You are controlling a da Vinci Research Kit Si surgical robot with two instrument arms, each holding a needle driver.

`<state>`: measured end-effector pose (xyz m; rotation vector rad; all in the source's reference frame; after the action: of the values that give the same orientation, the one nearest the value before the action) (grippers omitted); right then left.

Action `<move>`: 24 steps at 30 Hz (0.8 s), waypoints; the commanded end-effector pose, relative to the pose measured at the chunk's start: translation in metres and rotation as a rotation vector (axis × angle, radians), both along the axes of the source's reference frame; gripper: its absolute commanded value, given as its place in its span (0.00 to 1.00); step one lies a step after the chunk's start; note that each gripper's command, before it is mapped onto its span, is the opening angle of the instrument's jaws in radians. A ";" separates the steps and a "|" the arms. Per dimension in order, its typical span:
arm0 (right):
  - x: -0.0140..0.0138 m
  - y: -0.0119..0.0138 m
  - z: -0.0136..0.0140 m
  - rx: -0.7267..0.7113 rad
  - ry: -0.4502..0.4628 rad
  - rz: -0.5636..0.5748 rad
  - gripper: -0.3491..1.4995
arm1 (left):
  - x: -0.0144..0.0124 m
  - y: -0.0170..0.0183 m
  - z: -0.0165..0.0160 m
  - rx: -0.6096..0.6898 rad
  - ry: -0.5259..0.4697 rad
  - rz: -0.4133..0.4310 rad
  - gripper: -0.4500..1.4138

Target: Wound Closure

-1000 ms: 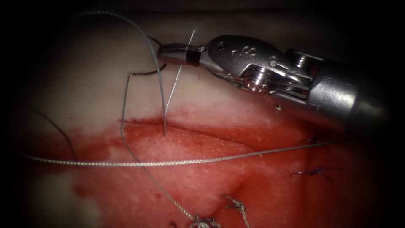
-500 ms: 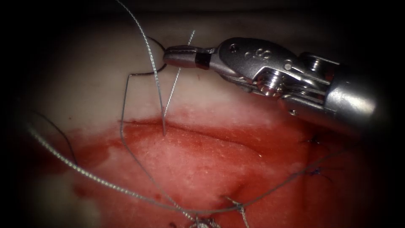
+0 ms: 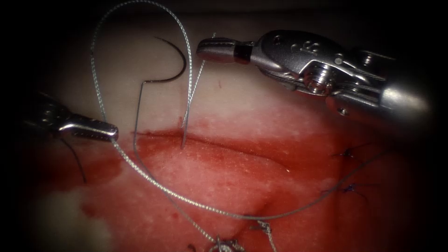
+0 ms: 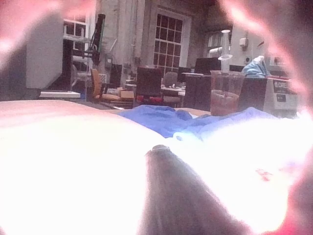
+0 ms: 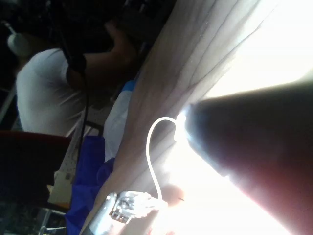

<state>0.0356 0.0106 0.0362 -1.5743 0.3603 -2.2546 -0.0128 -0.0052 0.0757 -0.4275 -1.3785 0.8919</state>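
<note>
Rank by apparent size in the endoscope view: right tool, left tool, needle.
1. Right tool, by far the largest; its fingers hold nothing.
2. Left tool.
3. Needle; it lies free on the tissue, above the cut.

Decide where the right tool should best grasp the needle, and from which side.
Likely mid-curve, from the right. The needle lies free on the tissue above the cut, its arc bulging toward the right tool, which is beside it and not holding it. The left tool, left of the cut, holds the thread.
</note>
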 end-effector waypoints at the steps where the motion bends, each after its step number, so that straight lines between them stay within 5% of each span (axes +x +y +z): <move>1: 0.0009 0.0011 -0.0011 0.000 0.010 0.003 0.00 | 0.0000 0.0014 -0.0009 -0.005 -0.001 -0.001 0.00; 12: 0.0015 0.0004 -0.0006 0.070 0.033 0.000 0.00 | 0.0005 0.0035 0.0017 -0.088 0.099 -0.023 0.00; 15: 0.0015 -0.0002 -0.0002 0.112 0.053 -0.115 0.00 | 0.0009 0.0049 0.0024 -0.141 0.117 -0.041 0.00; 16: 0.0014 -0.0006 0.0001 0.133 0.034 -0.199 0.03 | 0.0010 0.0053 0.0027 -0.174 0.125 -0.034 0.00; 19: 0.0009 -0.0024 0.0008 0.202 -0.077 -0.388 0.42 | 0.0015 0.0068 0.0039 -0.473 0.224 0.107 0.00; 24: 0.0004 -0.0043 0.0011 0.316 -0.136 -0.459 0.46 | 0.0023 0.0068 0.0050 -0.610 0.306 0.161 0.00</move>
<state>0.0352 0.0050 0.0384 -1.2361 1.0969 -2.4582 -0.0105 0.0001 0.0817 -0.6062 -0.8472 1.4531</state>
